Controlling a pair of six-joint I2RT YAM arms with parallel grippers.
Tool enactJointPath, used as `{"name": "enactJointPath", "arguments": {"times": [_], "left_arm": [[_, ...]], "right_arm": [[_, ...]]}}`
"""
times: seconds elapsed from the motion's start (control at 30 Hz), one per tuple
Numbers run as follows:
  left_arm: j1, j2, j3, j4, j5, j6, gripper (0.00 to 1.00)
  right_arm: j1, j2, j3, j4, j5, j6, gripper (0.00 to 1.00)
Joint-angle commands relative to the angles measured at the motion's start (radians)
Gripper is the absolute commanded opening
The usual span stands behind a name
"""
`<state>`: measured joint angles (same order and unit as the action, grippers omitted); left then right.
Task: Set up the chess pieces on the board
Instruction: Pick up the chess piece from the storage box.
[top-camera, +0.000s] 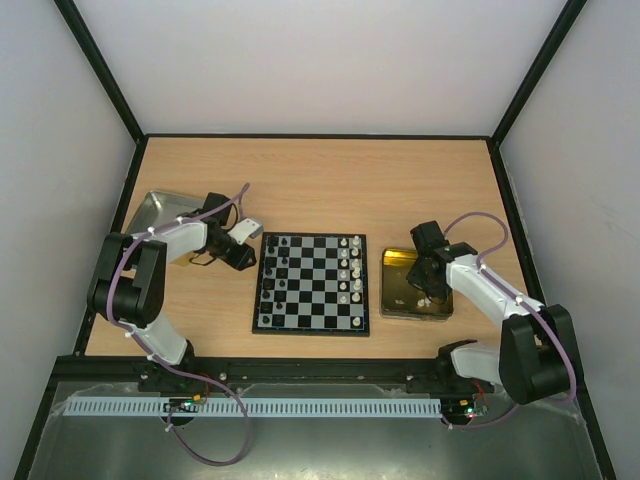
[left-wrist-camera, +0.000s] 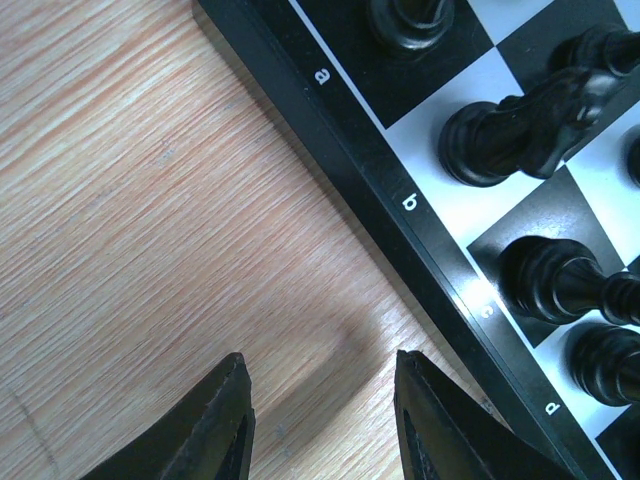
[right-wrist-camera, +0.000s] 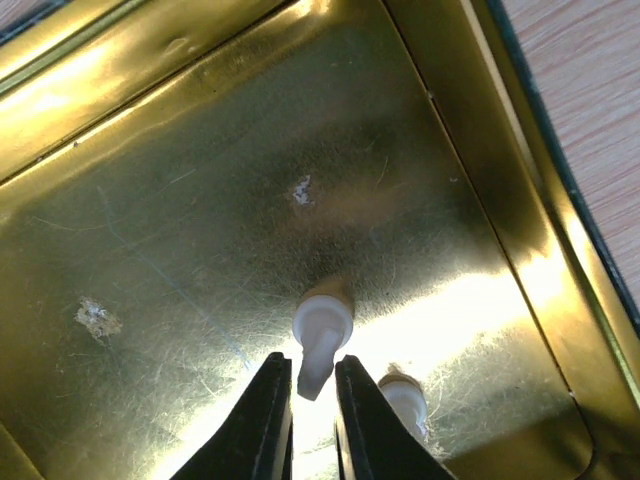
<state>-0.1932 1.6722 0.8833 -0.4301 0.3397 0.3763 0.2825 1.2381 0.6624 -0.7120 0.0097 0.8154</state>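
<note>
The board (top-camera: 310, 329) lies mid-table, with black chess pieces (top-camera: 272, 268) along its left columns and white ones (top-camera: 351, 266) along its right. My left gripper (top-camera: 244, 258) hangs open and empty over bare wood just left of the board's rim (left-wrist-camera: 400, 190); in the left wrist view (left-wrist-camera: 320, 380) a black knight (left-wrist-camera: 520, 130) and other black pieces stand nearby. My right gripper (top-camera: 426, 290) is down in the gold tray (top-camera: 398, 262). In the right wrist view (right-wrist-camera: 313, 378) its fingers pinch the top of a white chess piece (right-wrist-camera: 322, 322) standing on the tray floor.
A second white piece (right-wrist-camera: 405, 402) stands just right of the right fingers in the gold tray (right-wrist-camera: 150, 150). A plain silver tray (top-camera: 155, 210) sits at the far left behind the left arm. Pale grey walls with black frame bars ring the table.
</note>
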Motion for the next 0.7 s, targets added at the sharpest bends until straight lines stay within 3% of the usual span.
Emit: {"name": "enactJointPath", "arguments": {"times": [0.0, 0.07, 0.3, 0.43, 0.67], "left_arm": [[-0.002, 0.015, -0.005, -0.057, -0.009, -0.002, 0.40], [-0.003, 0.016, -0.007, -0.056, -0.008, -0.002, 0.40], [-0.003, 0.005, -0.010, -0.055, -0.012, -0.002, 0.40], [-0.002, 0.009, -0.015, -0.050, -0.023, -0.002, 0.40], [-0.002, 0.017, -0.012, -0.050, -0.032, -0.007, 0.40]], "right_arm": [[-0.004, -0.006, -0.018, 0.004, 0.020, -0.004, 0.10], [-0.003, -0.004, -0.017, 0.003, 0.023, -0.004, 0.02], [-0.004, -0.004, 0.016, -0.008, 0.013, -0.016, 0.02], [0.024, -0.049, 0.139, -0.076, 0.060, -0.045, 0.02], [0.362, -0.052, 0.380, -0.270, 0.299, 0.032, 0.02]]}}
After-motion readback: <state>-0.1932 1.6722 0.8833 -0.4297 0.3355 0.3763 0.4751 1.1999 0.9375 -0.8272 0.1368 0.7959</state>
